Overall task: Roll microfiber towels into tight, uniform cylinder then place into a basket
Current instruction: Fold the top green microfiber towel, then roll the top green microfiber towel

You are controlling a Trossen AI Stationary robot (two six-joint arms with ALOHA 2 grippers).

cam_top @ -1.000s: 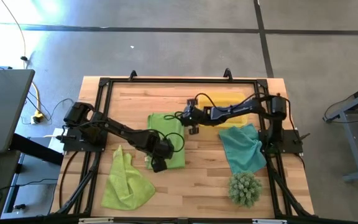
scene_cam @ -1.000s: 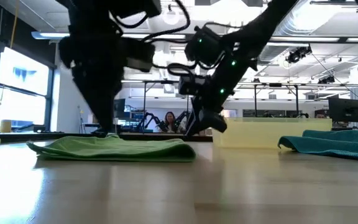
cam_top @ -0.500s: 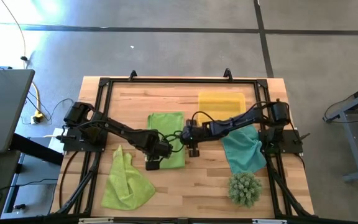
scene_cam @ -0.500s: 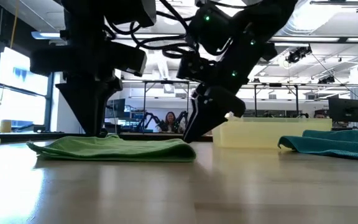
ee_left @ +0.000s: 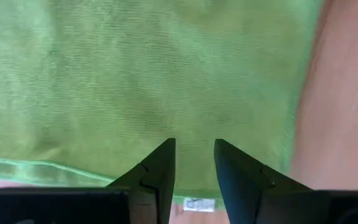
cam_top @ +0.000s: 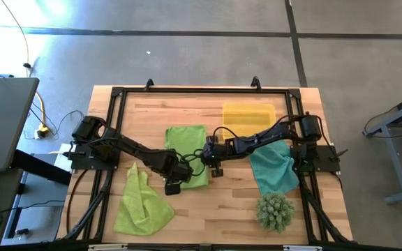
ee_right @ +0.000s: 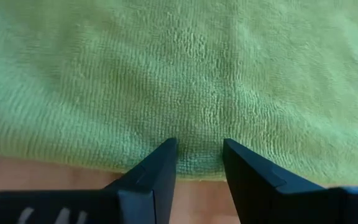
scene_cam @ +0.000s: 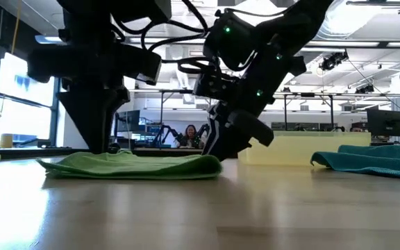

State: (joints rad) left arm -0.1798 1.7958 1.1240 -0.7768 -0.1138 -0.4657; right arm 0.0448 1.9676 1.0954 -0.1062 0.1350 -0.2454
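A lime-green microfiber towel [cam_top: 187, 150] lies folded flat mid-table. My left gripper [cam_top: 176, 178] points down over its near end, open, fingertips [ee_left: 166, 149] spread just inside the near edge [ee_left: 55, 169]. My right gripper [cam_top: 206, 162] slants down at the towel's right edge [ee_right: 73, 155], open, its tips [ee_right: 166, 149] spread at that edge. A second lime-green towel [cam_top: 142, 206] lies crumpled at the near left. A teal towel [cam_top: 274, 167] lies at the right. The yellow basket [cam_top: 248, 115] sits at the far right. My left gripper stands with both fingertips low over the flat towel's near end [scene_cam: 111, 147], coming from above; whether they touch the cloth I cannot tell. My right gripper has its tips down at the towel's right edge [scene_cam: 215, 151], slanting in from the table's right; whether they touch I cannot tell.
A spiky green ball-shaped plant [cam_top: 274, 211] stands at the near right, just in front of the teal towel. A black frame [cam_top: 201, 90] runs around the table. Bare wood [cam_top: 208, 209] lies between the crumpled towel and the plant.
My right gripper has swung from the towel's far right corner near the basket toward the table's near edge, sinking and tipping down to the towel's right edge. The towel has stayed flat.
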